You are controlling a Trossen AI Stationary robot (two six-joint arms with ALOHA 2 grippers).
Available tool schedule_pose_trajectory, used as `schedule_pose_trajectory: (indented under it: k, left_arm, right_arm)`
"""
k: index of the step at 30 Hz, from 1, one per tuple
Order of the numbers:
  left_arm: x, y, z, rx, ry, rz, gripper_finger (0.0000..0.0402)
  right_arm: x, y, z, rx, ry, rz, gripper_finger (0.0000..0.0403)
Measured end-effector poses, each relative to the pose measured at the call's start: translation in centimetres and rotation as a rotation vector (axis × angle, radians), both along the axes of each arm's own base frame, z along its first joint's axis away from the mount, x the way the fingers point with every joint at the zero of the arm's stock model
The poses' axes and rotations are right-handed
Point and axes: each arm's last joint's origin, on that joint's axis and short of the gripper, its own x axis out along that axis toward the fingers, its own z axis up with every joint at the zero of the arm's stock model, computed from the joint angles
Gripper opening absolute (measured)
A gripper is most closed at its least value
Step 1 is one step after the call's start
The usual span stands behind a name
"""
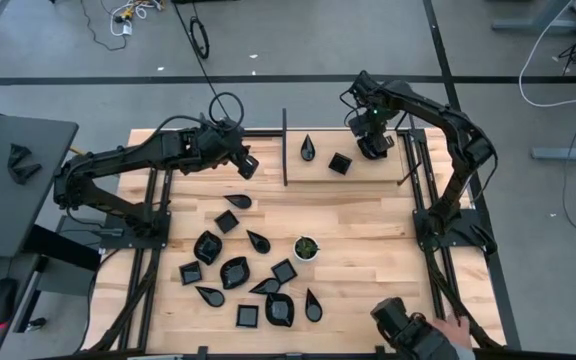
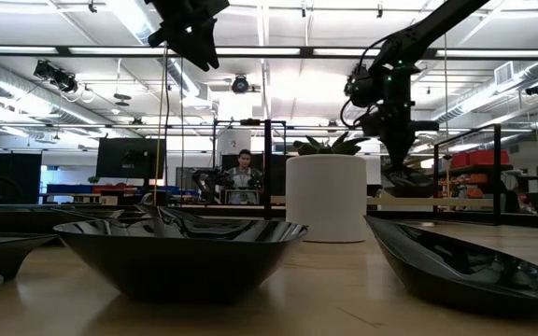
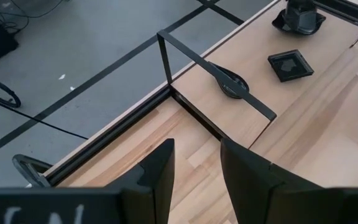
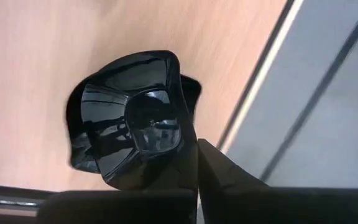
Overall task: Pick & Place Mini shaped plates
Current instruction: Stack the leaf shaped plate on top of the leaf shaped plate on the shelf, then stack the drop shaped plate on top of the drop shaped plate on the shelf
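At the tabletop's [image 1: 368, 215] far edge, the right tool [image 4: 194, 152] is pinching a plate [image 4: 129, 118] by its rim, risking slippage overboard; the left tool [image 3: 197, 168] is hanging released.

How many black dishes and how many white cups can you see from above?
Black dishes: 15, counting the one gripped in the right pincer
White cup: 1
Total: 16
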Motion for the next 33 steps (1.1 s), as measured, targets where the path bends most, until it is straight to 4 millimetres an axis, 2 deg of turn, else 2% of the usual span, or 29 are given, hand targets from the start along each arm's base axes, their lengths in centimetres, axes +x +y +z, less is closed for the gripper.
schedule_pose_trajectory:
  k: [5,20,27,33]
  left_arm:
    - [0.0,0.0,0.0,0.0,0.0,0.0,0.0135]
    - [0.1,-0.1,0.0,-0.032,-0.018,-0.012,0.0135]
    - [0.1,-0.1,0.0,-0.044,-0.024,-0.017,0.0135]
    - [0.1,-0.1,0.0,-0.044,-0.024,-0.017,0.0135]
  right_arm:
    - [-1.3,-0.3,0.2,0.081,-0.039,-0.138,0.0001]
    - [-1.2,-0.7,-0.2,0.068,-0.03,-0.163,0.0003]
    - [-1.0,-1.0,-0.2,0.041,-0.065,-0.237,0.0036]
    - [-1.0,-1.0,-0.2,0.038,-0.061,-0.238,0.0083]
